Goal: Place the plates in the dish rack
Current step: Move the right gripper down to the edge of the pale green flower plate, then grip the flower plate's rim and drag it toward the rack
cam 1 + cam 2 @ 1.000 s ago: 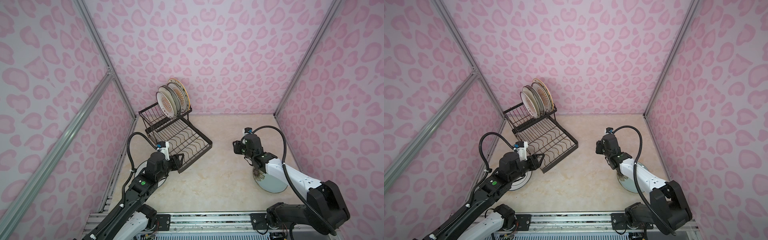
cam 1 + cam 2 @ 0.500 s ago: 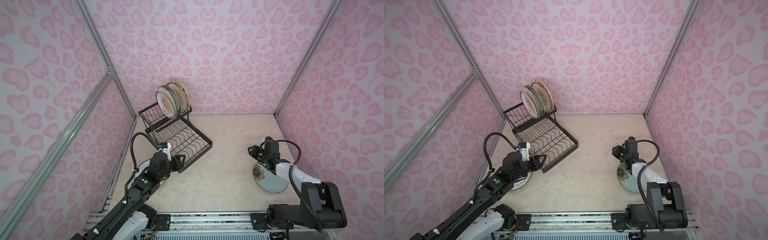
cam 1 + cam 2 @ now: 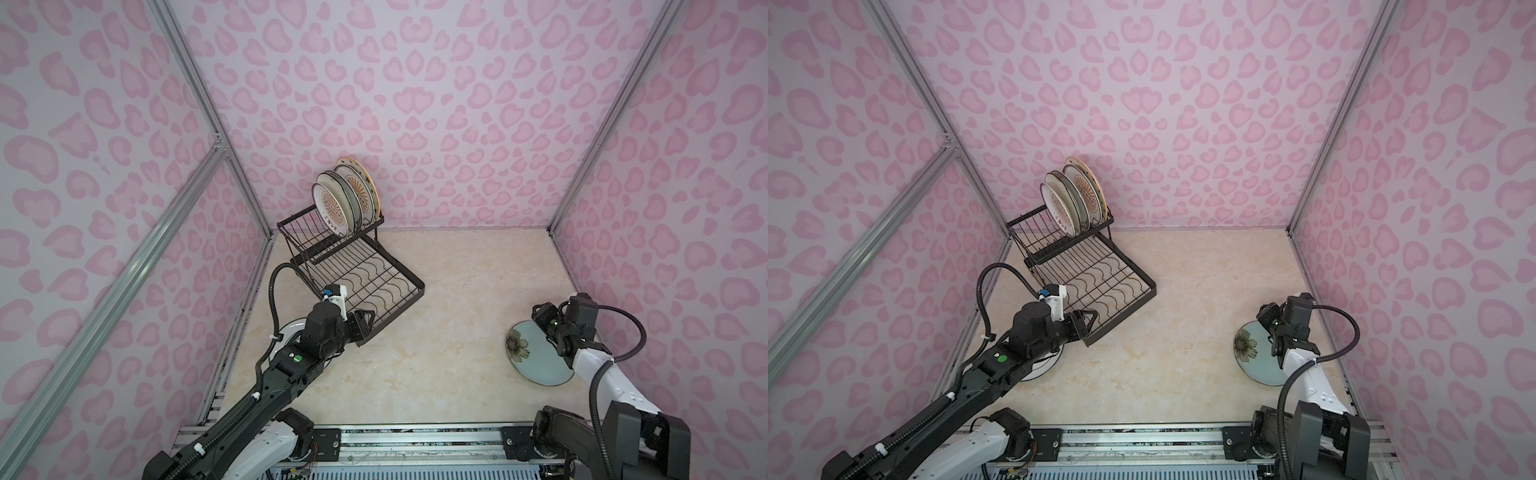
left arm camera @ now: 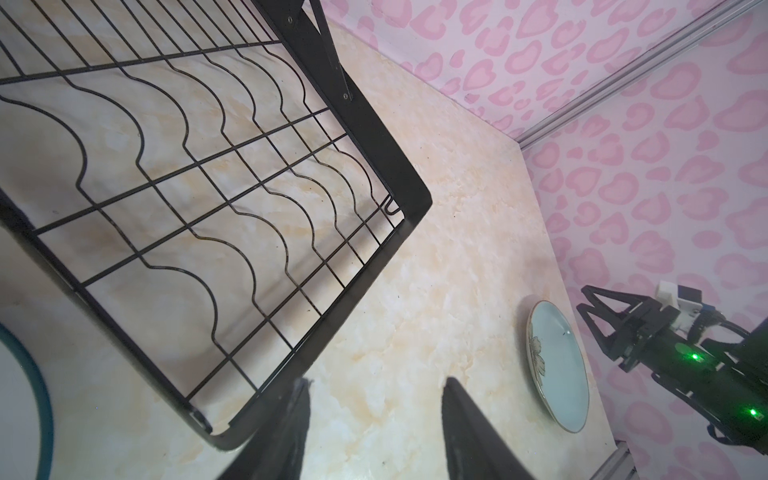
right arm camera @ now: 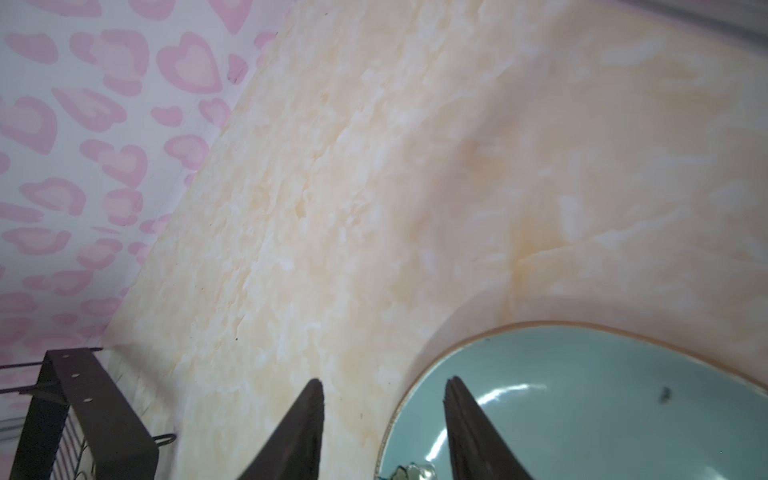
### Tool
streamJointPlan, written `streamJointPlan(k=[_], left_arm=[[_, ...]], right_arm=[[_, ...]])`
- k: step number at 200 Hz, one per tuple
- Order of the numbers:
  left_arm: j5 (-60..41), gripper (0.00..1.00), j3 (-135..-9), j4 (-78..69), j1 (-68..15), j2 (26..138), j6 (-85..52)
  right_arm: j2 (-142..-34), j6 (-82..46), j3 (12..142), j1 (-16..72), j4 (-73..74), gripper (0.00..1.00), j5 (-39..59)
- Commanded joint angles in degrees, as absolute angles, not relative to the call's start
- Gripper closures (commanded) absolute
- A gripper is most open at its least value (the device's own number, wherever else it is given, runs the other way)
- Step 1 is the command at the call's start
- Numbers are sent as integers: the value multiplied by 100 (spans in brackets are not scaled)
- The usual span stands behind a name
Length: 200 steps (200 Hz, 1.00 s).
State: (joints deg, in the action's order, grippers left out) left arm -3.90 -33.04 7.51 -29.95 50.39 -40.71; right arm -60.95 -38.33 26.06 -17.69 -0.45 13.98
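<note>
Standing on edge in the raised basket (image 3: pixel 305 232) of the dish rack (image 3: pixel 420 286), packed face to face: plates (image 3: pixel 332 203), white with orange sunburst centres. Exact count hard to tell where overlapped. Parked in the back-left corner of the table (image 3: pixel 457 299) and turned at an angle, upper tier close to the rear wall (image 3: pixel 415 124). Below it, the lower tray (image 3: pixel 374 276) of wavy wires, its near corner jutting toward the middle of the table.

Lying flat off the rack: a pale blue-green plate (image 3: pixel 536 361) with a dark flower near its rim, close to the right-hand wall (image 3: pixel 665 249). Also flat, a white plate (image 3: pixel 288 332) near the left-hand wall (image 3: pixel 208 249), just in front of the tray and mostly hidden under the left arm (image 3: pixel 266 386). Well apart from each other, with a broad stretch of bare table between.

Hovering just beside the tray's near corner, the left gripper (image 3: pixel 368 323), jaws apart with nothing between them. In the left wrist view, one finger (image 4: pixel 286 432) almost at the tray's black edge band.

Low over the far edge of the blue-green plate, the right gripper (image 3: pixel 540 318), jaws parted and holding nothing. In the right wrist view, one fingertip (image 5: pixel 457 399) above the glaze, its mate over bare table, the plate's rim passing beneath the gap. Little room between that plate and the right-hand wall; open table toward the centre and the rack.
</note>
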Motion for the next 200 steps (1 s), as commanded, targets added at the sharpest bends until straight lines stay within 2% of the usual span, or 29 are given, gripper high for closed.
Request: streamJointPlan(k=[1,23,46,98,164,200], left_arm=[[-412,46,-3401,579,-2997,5070,-3977],[-422,46,-3466,634,-2997,5087,-3921],[-431,46,-3493,668,-2997,5101,-3863],[-483,47,-3531,673,-2997,5094,-3871],[-325,46,-3520,825,-2997,4936,-3867],[-341,46,-3573,810,-2997,5030,-3854]], right_arm=[[-5501,-4008,2345,-2031,-625,50,658],[-4882,-3897,2322,-2423,-1464,42,178],[-4667,-3689,2324,-3002,-1839,37,408],[-5566,-3633,2157,-3804,-1697,35,1488],[-5781,-3631,1970,-3909,-1525,33,1769],[-5769,-3619,1720,-3917,-1354,35,2300]])
